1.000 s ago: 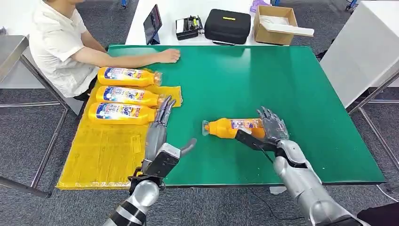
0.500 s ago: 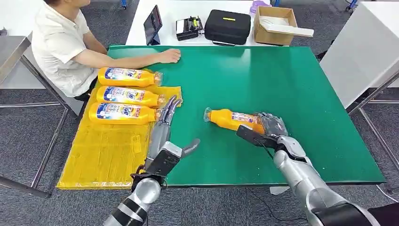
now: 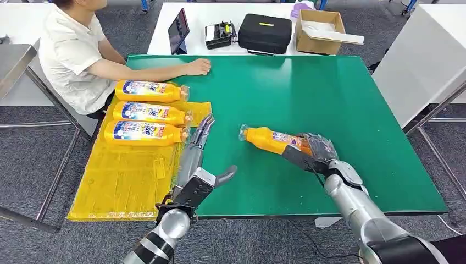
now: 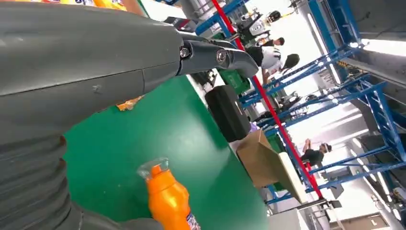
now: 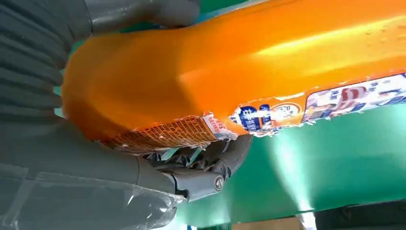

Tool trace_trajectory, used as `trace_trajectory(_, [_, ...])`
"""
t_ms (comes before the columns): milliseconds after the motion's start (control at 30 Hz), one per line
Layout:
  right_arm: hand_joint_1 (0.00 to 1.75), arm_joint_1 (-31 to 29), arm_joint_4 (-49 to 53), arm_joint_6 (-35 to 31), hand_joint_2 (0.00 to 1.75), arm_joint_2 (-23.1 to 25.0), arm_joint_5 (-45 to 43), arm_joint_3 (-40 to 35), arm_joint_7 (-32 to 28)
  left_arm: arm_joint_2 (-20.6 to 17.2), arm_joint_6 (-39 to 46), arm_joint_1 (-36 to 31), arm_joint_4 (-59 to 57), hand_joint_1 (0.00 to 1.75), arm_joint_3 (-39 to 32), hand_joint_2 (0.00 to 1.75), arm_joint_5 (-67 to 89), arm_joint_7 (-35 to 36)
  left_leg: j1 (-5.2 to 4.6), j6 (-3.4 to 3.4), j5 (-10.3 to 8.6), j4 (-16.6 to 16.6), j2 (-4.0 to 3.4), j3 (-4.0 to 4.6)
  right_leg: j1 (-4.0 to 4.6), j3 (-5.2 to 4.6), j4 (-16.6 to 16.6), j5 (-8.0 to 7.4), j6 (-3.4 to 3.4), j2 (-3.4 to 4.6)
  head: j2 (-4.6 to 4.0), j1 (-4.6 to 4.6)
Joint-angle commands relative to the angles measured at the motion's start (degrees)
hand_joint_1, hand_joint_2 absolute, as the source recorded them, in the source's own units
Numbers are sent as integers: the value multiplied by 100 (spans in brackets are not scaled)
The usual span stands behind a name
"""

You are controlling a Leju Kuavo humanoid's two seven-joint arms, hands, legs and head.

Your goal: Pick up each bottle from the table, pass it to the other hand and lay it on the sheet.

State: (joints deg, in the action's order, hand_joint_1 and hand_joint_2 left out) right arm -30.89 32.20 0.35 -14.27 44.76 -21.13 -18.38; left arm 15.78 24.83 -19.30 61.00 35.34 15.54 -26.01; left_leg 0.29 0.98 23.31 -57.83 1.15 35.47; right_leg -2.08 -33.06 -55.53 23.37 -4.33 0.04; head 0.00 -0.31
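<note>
Green-topped table (image 3: 329, 99) on grey carpet floor (image 3: 33, 165), white table (image 3: 220, 14) behind it with tablet (image 3: 178, 28), black case (image 3: 266, 31), cardboard box (image 3: 320, 25); seated person (image 3: 71, 55) at the far left corner.

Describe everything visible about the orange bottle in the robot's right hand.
The orange plastic bottle has a clear cap at its narrow neck and a printed label in blue, red and white along its body, peeling at the base end in the right wrist view. It lies tilted over the green table, neck raised and pointing toward the robot's left side. The right hand grips its wide base end, thumb on one side, dark fingers on the other.
</note>
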Motion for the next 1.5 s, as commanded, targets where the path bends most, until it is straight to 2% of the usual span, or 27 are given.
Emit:
trace_trajectory(33, [175, 548, 330, 909, 175, 9, -918, 508, -496, 105, -325, -133, -273, 0, -195, 175, -820, -68, 13, -6, 3, 3, 5, -14, 17, 21, 13, 2, 28, -15, 0, 0])
trace_trajectory(533, [175, 548, 330, 909, 175, 9, -918, 508, -496, 105, -325, -133, -273, 0, -195, 175, -820, -68, 6, -7, 7, 2, -12, -20, 9, 18, 7, -2, 21, -4, 0, 0])
trace_trajectory(567, [175, 548, 330, 909, 175, 9, -918, 508, -496, 105, -325, -133, -273, 0, -195, 175, -820, -68, 15, -10, 11, 3, -18, -22, 21, 24, 13, -1, 44, -7, 0, 0])
trace_trajectory(600, [175, 548, 330, 909, 175, 9, -918, 508, -496, 105, -325, -133, -273, 0, -195, 175, -820, -68, 9, -8, 7, 3, -12, -21, 12, 21, 9, -3, 24, -5, 0, 0])
trace_trajectory(633, [175, 611, 535, 997, 175, -53, -1078, 507, -512, 228, -476, -65, -247, 0, -415, 175, -1370, -34, 12, -9, 8, 4, -14, -22, 17, 23, 12, -2, 36, -7, 0, 0])
trace_trajectory(700, [175, 755, 1123, 1014, 175, -226, -1302, 393, -455, 295, -537, -68, -287, 0, -521, 175, -2064, 112, 5, -6, 7, 2, -9, -17, 7, 16, 5, -2, 18, -5, 0, 0])
trace_trajectory(767, [175, 853, 1699, 1379, 175, -384, -1809, 334, -365, 337, -451, -101, -370, 0, -599, 175, -2707, 153, 9, -8, 7, 0, -7, -14, 13, 17, 6, -1, 30, -11, 0, 0])
trace_trajectory(800, [175, 808, 1954, 1651, 175, -535, -2054, 187, -268, 340, -435, -148, -450, 0, -638, 0, -3093, 117, 12, -9, 10, -4, -11, -11, 17, 14, 5, 1, 41, -12, 0, 0])
trace_trajectory(833, [175, 743, 2152, 1653, 175, -745, -2051, -54, -156, 340, -270, -179, -524, 0, -667, 0, -3253, 22, 1, -5, 6, -2, -7, -8, 4, 8, -1, -1, 22, -8, 0, 0])
trace_trajectory(900, [175, 636, 2563, 1282, 175, -1011, -1808, -429, 13, 371, 24, -178, -697, 0, -808, 0, -3558, -91, 0, -5, 9, -7, -12, 1, 4, -1, -7, -1, 26, -2, 0, -2])
trace_trajectory(933, [175, 655, 2753, 1195, 175, -979, -1849, -427, -12, 402, 90, -152, -786, 0, -897, 175, -3703, -92, -3, -4, 8, -5, -17, 4, 1, -5, -6, -3, 21, 5, 0, -2])
trace_trajectory(1033, [175, 636, 3235, 823, 175, -768, -1811, -569, -87, 414, -300, -91, -1173, 0, -946, 175, -4382, 144, -3, -4, 6, -1, -19, 14, 0, -11, -3, -5, 21, 12, 0, 0])
trace_trajectory(1067, [175, 553, 3524, 222, 175, -322, -1840, -488, -817, 352, -997, -22, -1308, 0, -945, 175, -5022, 742, -3, -1, 5, 2, -22, 18, 0, -14, -1, -6, 20, 18, 0, -2])
trace_trajectory(1100, [175, 378, 3773, 148, 175, -129, -1884, -753, -419, 314, -1089, -43, -1547, 0, -923, 175, -5216, 780, 1, -4, 15, 2, -57, 8, 6, -16, 0, -8, 29, 50, 0, -2])
trace_trajectory(1200, [175, 218, 3844, 189, 175, -55, -1921, -931, -199, 328, -907, -305, -2232, 0, -921, 175, -5485, 789, -1, -7, 15, 2, -65, 15, 4, -23, -8, -7, 31, 57, 0, -2])
trace_trajectory(1233, [175, 183, 3770, 207, 175, -71, -1957, -961, -222, 376, -905, -389, -2490, 0, -1058, 175, -5707, 888, -1, -4, 6, 4, -42, 24, 3, -28, -5, -8, 20, 36, 0, -2])
trace_trajectory(1333, [175, 60, 3611, 218, 175, -13, -2038, -1007, -400, 402, -1011, -545, -2948, 0, -1296, 175, -6081, 965, 6, -5, 7, 1, -43, 19, 11, -29, -4, -3, 31, 26, 0, -4])
trace_trajectory(1500, [175, -74, 3752, 421, 175, 125, -2372, -1084, -635, 327, -1939, -662, -3283, 0, -1242, 175, -6279, 845, 6, -3, 11, -6, -46, 36, 8, -35, -11, 0, 25, 37, 0, -2])
